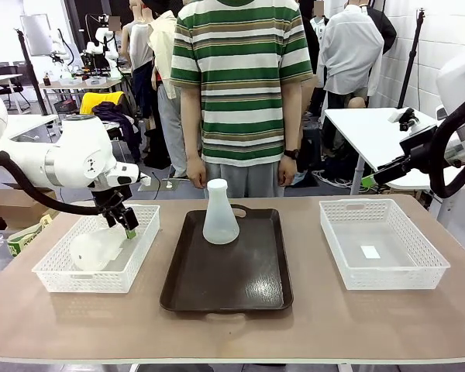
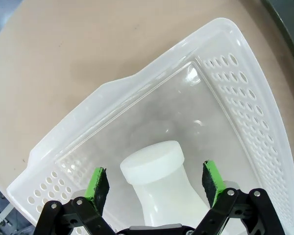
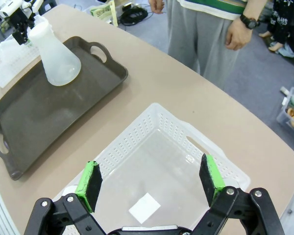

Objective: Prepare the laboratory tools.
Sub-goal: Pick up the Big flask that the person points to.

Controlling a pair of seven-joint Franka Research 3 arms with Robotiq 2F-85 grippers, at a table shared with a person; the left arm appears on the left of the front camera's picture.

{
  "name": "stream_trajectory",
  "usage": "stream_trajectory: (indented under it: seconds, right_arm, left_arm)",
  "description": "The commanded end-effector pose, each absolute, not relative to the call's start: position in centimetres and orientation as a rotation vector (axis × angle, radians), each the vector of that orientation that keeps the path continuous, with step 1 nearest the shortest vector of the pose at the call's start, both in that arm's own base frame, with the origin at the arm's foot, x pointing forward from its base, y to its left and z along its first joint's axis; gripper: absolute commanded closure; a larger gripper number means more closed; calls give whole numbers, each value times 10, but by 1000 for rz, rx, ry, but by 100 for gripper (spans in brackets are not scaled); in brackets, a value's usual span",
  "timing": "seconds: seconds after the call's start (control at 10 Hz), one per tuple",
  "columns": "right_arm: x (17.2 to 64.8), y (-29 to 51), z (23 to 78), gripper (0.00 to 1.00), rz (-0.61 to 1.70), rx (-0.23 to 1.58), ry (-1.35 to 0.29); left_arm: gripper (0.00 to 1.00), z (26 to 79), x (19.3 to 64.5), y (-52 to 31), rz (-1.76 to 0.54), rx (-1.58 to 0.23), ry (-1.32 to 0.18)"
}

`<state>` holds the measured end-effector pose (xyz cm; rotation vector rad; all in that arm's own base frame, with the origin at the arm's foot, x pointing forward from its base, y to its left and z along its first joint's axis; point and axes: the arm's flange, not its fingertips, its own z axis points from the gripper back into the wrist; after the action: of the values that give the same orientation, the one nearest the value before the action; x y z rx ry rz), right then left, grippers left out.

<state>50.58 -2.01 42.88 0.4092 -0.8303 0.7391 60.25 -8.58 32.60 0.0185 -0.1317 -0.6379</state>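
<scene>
One flask (image 1: pixel 220 213) stands upright on the dark brown tray (image 1: pixel 240 287), close to the tray's far edge and a little left of its middle. The tray lies in the middle of the table (image 1: pixel 310 333). The other flask (image 1: pixel 97 248) lies on its side in the left basket (image 1: pixel 58 279), which sits at the table's left end.

The left gripper (image 1: pixel 126 221) hangs over that basket near its far right corner, pointing down at the lying flask. Its jaws are wide apart. The flask's neck lies between the green pads (image 2: pixel 99 188) with a gap on each side, so nothing is gripped.

The right gripper (image 3: pixel 150 178) hovers above the right basket (image 3: pixel 137 127) at the table's right end. Its jaws are spread just as wide and hold nothing. A small white slip (image 3: pixel 144 208) lies on that basket's floor.

A person (image 1: pixel 244 77) in a green-striped shirt stands at the table's far edge, right behind the tray, with both hands hanging down at the sides.
</scene>
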Motion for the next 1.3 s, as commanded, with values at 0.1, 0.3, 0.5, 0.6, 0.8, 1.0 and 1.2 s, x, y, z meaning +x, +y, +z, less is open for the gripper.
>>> stream_trajectory:
  seconds: [0.1,0.3,0.5,0.6,0.8,1.0,1.2]
  right_arm:
    - [505,-20,428,0,746,415,-831]
    - [505,-20,428,0,746,415,-831]
    - [505,-20,428,0,746,415,-831]
    - [505,-20,428,0,746,415,-831]
    - [505,-20,428,0,746,415,-831]
    - [505,-20,428,0,746,415,-831]
    - [505,-20,428,0,746,415,-831]
  left_arm:
    - [28,328,608,-85,-641,42,-165]
    - [67,325,609,-88,-637,19,-153]
    - [100,325,610,-92,-641,26,-145]
    - [100,324,609,-93,-640,30,-143]
    - [100,326,608,-93,-635,31,-143]
    - [100,331,599,-88,-623,-49,-138]
    - [100,327,605,-93,-653,19,-149]
